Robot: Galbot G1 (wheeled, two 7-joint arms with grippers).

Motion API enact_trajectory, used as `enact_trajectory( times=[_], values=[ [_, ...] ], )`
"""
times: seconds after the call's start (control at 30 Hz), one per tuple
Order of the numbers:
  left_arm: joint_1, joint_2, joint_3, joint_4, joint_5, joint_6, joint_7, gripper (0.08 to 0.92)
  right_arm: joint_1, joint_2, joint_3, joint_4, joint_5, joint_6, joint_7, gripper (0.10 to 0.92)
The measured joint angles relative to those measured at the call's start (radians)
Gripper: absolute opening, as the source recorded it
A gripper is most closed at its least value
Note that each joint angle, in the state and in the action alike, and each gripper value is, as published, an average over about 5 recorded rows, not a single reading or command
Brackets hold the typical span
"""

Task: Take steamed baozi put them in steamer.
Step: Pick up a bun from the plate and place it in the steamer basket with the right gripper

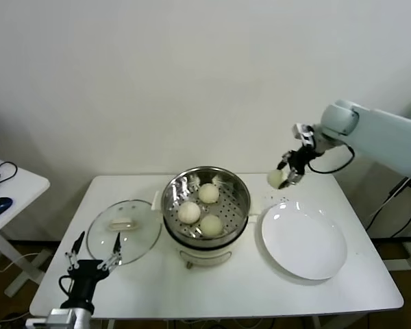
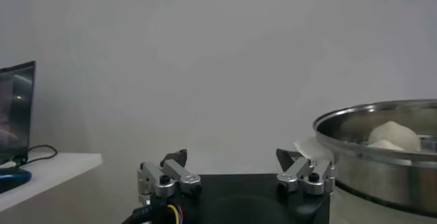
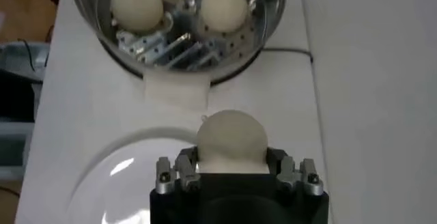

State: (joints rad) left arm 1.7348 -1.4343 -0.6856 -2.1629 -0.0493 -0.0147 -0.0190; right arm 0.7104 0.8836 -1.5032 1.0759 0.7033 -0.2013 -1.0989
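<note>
My right end effector (image 1: 288,177) is raised in the air above the far edge of the white plate (image 1: 304,241), to the right of the steamer (image 1: 206,205). It is clenched on one steamed baozi (image 1: 275,179), and in the right wrist view this bun (image 3: 231,138) sits between my two fingers (image 3: 179,167), touching both of them. Below it I see the rim of the plate (image 3: 109,171) and, farther, the steamer (image 3: 179,20) with its perforated bottom.

Three other baozi already lie inside the steel basket: one at the back (image 1: 208,192), one on the left (image 1: 189,212) and one at the front (image 1: 211,225). They are near to each other but I cannot tell if they touch. The basket stands on a white pot base (image 1: 204,256) in the middle of the white counter (image 1: 144,281).

The glass lid (image 1: 122,232) lies flat on the counter just beside the steamer, on its left side. My left end effector (image 1: 94,252) is raised at the near left edge of the counter, close to the lid, with its fingers (image 2: 168,177) spread apart and holding nothing.
</note>
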Motion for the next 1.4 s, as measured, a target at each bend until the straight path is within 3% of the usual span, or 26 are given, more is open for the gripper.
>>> enact_trajectory(
  times=[0.53, 1.4],
  values=[
    [-0.011, -0.001, 0.016, -0.025, 0.031, 0.0, -0.007, 0.823, 0.097, 0.222, -0.12, 0.051, 0.226, -0.064, 0.06, 0.653],
    [-0.041, 0.009, -0.002, -0.008, 0.016, 0.008, -0.009, 0.823, -0.051, 0.263, -0.151, 0.029, 0.187, -0.084, 0.123, 0.659]
  ],
)
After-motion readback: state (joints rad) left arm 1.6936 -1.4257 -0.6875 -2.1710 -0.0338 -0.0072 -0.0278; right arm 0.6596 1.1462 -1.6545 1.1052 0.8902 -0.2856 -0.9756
